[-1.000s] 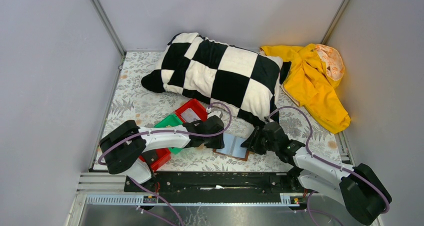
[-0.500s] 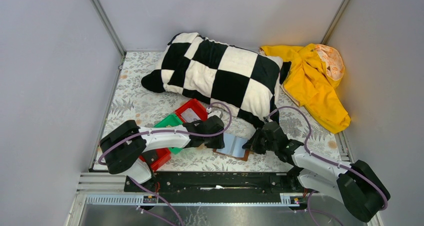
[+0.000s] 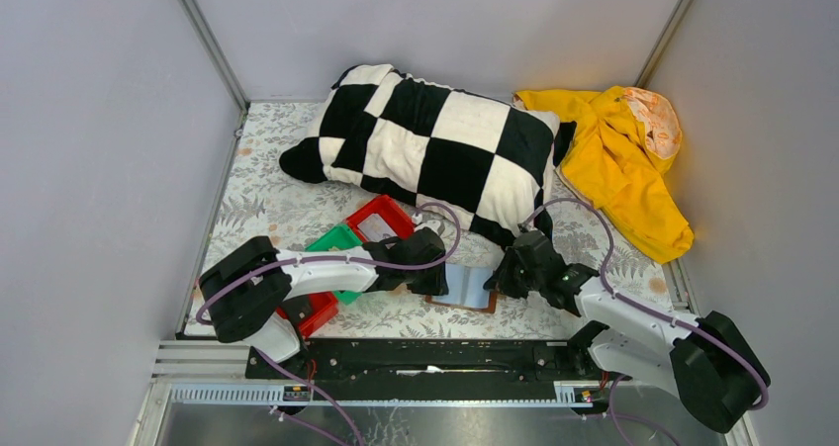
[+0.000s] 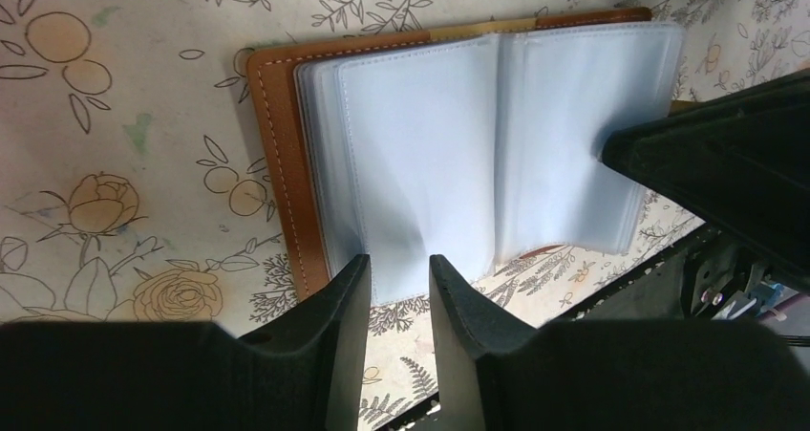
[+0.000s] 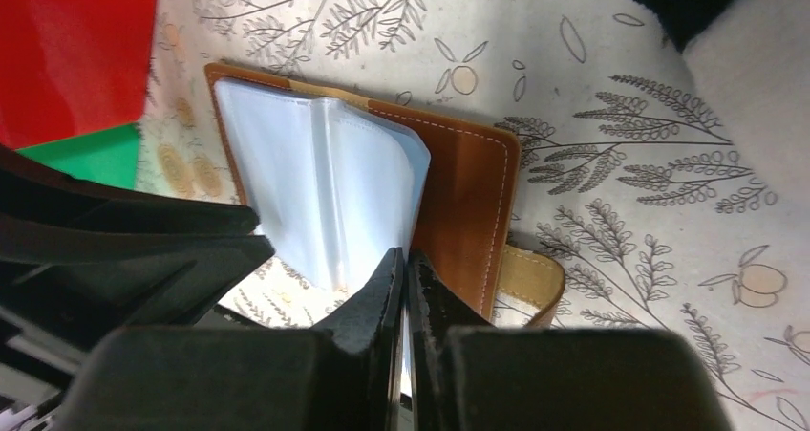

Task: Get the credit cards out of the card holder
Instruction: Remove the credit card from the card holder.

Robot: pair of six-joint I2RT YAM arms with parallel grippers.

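The card holder (image 3: pixel 473 290) lies open on the flowered table cover, a brown leather bifold (image 4: pixel 283 173) with pale grey-blue sleeves (image 5: pixel 315 178). My left gripper (image 3: pixel 436 282) is at its left side. The jaws stand a little apart (image 4: pixel 399 264), and their tips rest at the near edge of a sleeve page with nothing pinched. My right gripper (image 3: pixel 498 282) is at the holder's right side, shut (image 5: pixel 405 255) on the edge of a thin pale sleeve page just inside the brown cover (image 5: pixel 470 197). The credit cards are hidden.
A red bin (image 3: pixel 380 219) and a green bin (image 3: pixel 334 240) sit just left of the holder, and another red bin (image 3: pixel 319 313) lies under the left arm. A checkered pillow (image 3: pixel 435 144) and yellow cloth (image 3: pixel 618 164) fill the back. Grey walls stand on three sides.
The right gripper has closed on the sleeve edge, and its arm has edged slightly forward and left. The left gripper has stayed where it was.
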